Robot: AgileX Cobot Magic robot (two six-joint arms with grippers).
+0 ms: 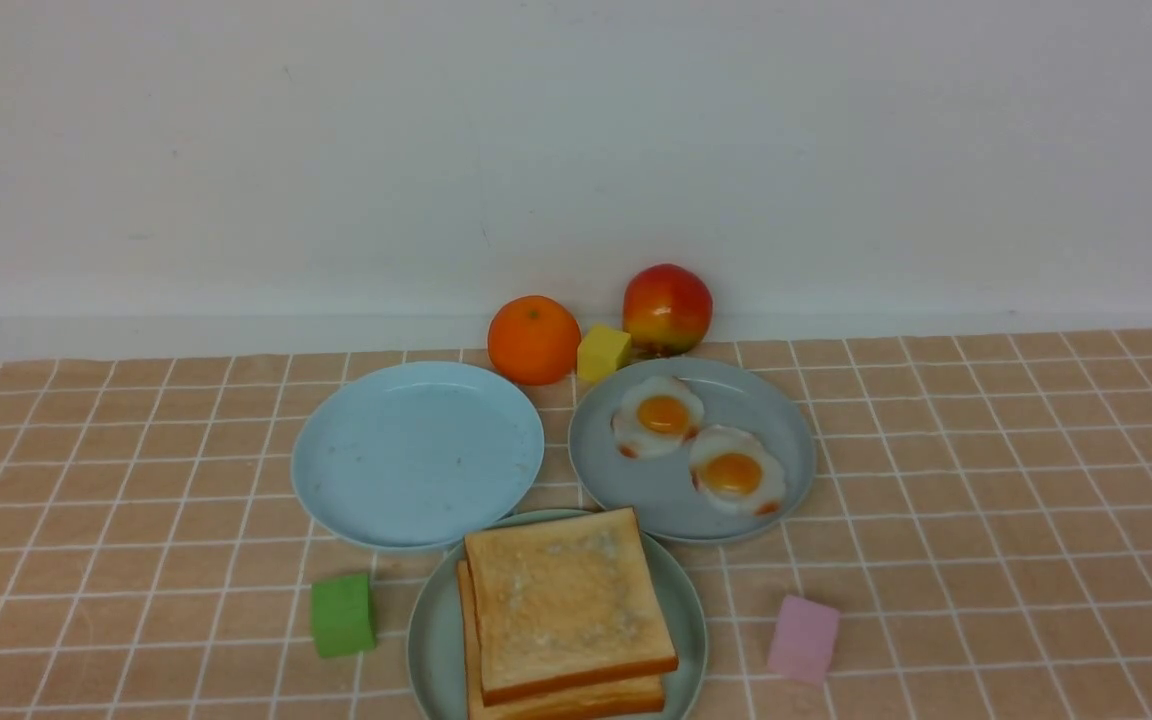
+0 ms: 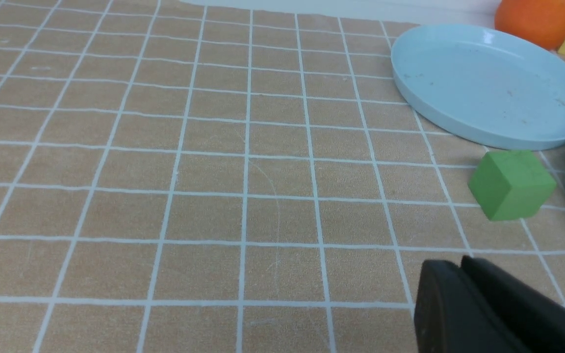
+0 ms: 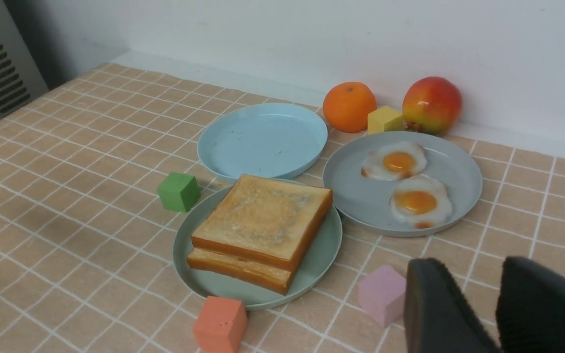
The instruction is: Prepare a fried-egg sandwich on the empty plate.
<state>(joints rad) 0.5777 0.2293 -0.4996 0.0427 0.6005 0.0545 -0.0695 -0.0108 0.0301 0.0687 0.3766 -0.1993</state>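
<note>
Two golden toast slices (image 1: 566, 600) (image 3: 263, 215) lie stacked on the mint-green plate (image 1: 431, 640) (image 3: 184, 255) at the near middle; what lies between them is hidden. Two fried eggs (image 1: 658, 415) (image 1: 736, 472) (image 3: 395, 161) rest on the grey-blue plate (image 1: 656, 490) (image 3: 361, 201) behind it to the right. Neither arm shows in the front view. My left gripper (image 2: 461, 262) hangs over bare cloth near the green cube (image 2: 512, 184), fingers pressed together and holding nothing. My right gripper (image 3: 474, 264) hovers beside the pink cube (image 3: 383, 294), open with nothing between its fingers.
A bare light-blue plate (image 1: 416, 455) (image 2: 488, 83) sits at the back left. An orange (image 1: 533, 340), yellow cube (image 1: 603, 352) and apple (image 1: 667, 308) stand by the wall. An orange-red cube (image 3: 219, 323) lies in front of the mint-green plate. The checked cloth covers the table.
</note>
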